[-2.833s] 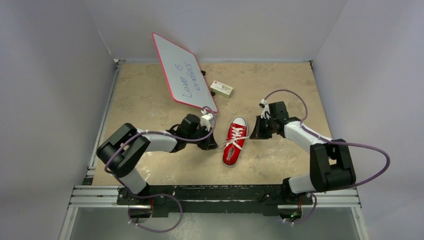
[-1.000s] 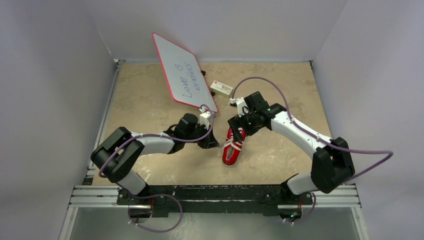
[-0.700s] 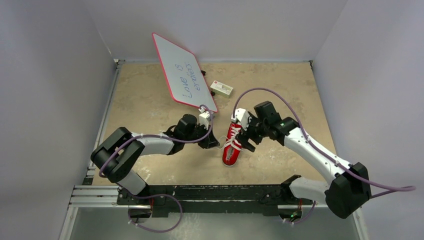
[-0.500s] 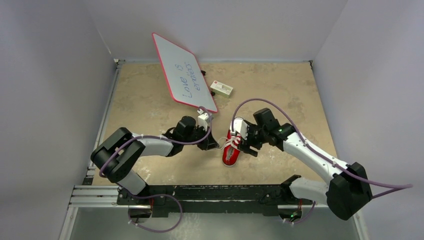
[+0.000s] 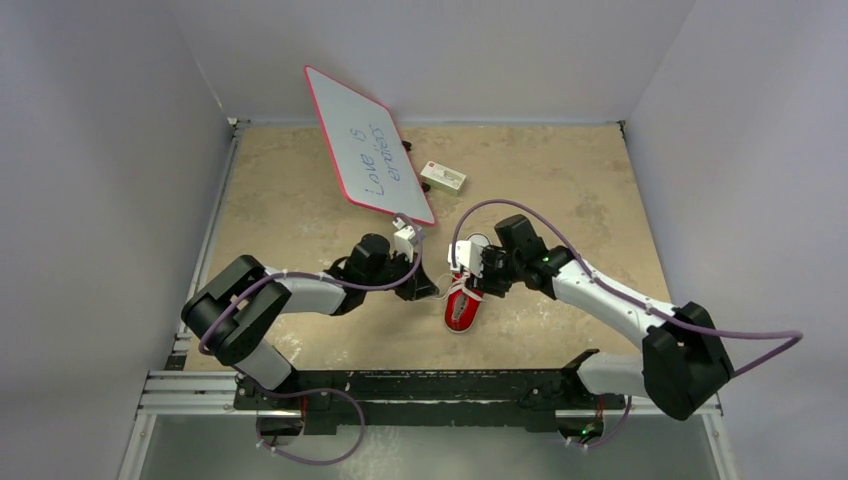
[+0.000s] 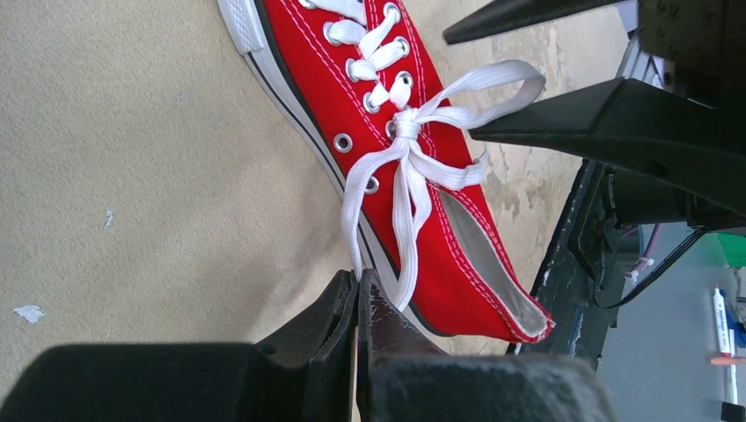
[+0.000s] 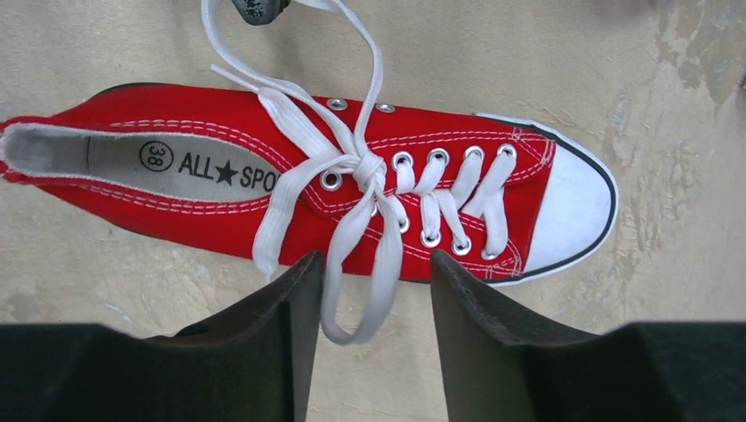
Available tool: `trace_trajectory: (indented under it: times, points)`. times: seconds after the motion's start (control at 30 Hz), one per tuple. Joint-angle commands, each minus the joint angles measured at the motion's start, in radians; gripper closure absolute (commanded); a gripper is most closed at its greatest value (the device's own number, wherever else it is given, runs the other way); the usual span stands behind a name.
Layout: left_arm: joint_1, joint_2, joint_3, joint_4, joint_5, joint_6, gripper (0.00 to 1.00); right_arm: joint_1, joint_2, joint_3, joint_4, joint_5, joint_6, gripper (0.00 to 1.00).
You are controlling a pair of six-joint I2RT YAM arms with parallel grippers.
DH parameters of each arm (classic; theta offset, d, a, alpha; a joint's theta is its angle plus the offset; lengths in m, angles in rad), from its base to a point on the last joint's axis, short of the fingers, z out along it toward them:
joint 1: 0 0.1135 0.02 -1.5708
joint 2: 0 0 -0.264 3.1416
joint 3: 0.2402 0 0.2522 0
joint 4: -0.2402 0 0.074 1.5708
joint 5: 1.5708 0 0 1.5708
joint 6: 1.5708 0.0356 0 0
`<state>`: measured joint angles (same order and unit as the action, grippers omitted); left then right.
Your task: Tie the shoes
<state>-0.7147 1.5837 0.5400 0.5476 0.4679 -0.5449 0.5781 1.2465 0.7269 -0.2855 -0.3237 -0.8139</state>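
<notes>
The red sneaker (image 5: 460, 312) lies on the table, toe cap away from the arms, its white laces in a knot (image 7: 369, 167) with loops. My left gripper (image 6: 358, 277) is shut on a lace loop pulled to the shoe's left; it sits left of the shoe (image 5: 430, 288). My right gripper (image 7: 374, 264) is open over the shoe's right side (image 5: 470, 275), hiding the shoe's front in the top view. The other lace loop (image 7: 356, 303) hangs between its fingers (image 7: 264, 334), close against one of them. The shoe (image 6: 422, 202) and that loop (image 6: 493, 83) also show in the left wrist view.
A red-framed whiteboard (image 5: 365, 145) leans at the back left. A small white box (image 5: 443, 178) lies behind the shoe. Grey walls close in the table on the left, back and right.
My right arm has swung in from the shoe's right and risen a little over the laces, its open fingers now either side of the right loop. My left gripper has kept its hold.
</notes>
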Motion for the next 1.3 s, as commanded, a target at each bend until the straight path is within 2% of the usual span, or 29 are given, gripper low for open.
trace_trajectory:
  times: [0.0,0.07,0.17,0.27,0.37,0.57,0.9,1.27]
  points:
    - [-0.003,-0.022,-0.002,0.062,0.009,-0.021,1.0,0.015,0.017,0.018,0.07,0.033,0.008,0.54]
    - [-0.004,-0.025,-0.003,0.053,0.01,-0.018,1.0,0.014,0.02,0.02,0.081,0.058,0.021,0.64]
    - [-0.003,-0.03,-0.009,0.033,0.004,-0.016,1.0,0.015,0.038,0.027,0.073,0.145,0.054,1.0]
    - [-0.002,-0.027,-0.013,-0.02,-0.016,-0.007,1.0,0.009,0.057,0.011,0.094,0.294,0.17,1.0]
    - [-0.002,-0.023,-0.062,-0.009,-0.044,-0.017,1.0,-0.001,0.094,0.001,0.101,0.349,0.208,1.0]
    - [-0.005,-0.017,-0.1,-0.024,-0.036,-0.019,1.0,-0.018,0.118,-0.039,0.111,0.307,0.199,1.0]
    - [-0.005,-0.068,-0.143,-0.173,-0.138,0.019,1.0,-0.102,0.092,-0.062,0.121,0.301,0.238,1.0]
    - [-0.014,-0.17,-0.196,-0.137,-0.16,0.01,1.0,-0.113,0.066,-0.108,0.179,0.265,0.236,1.0]
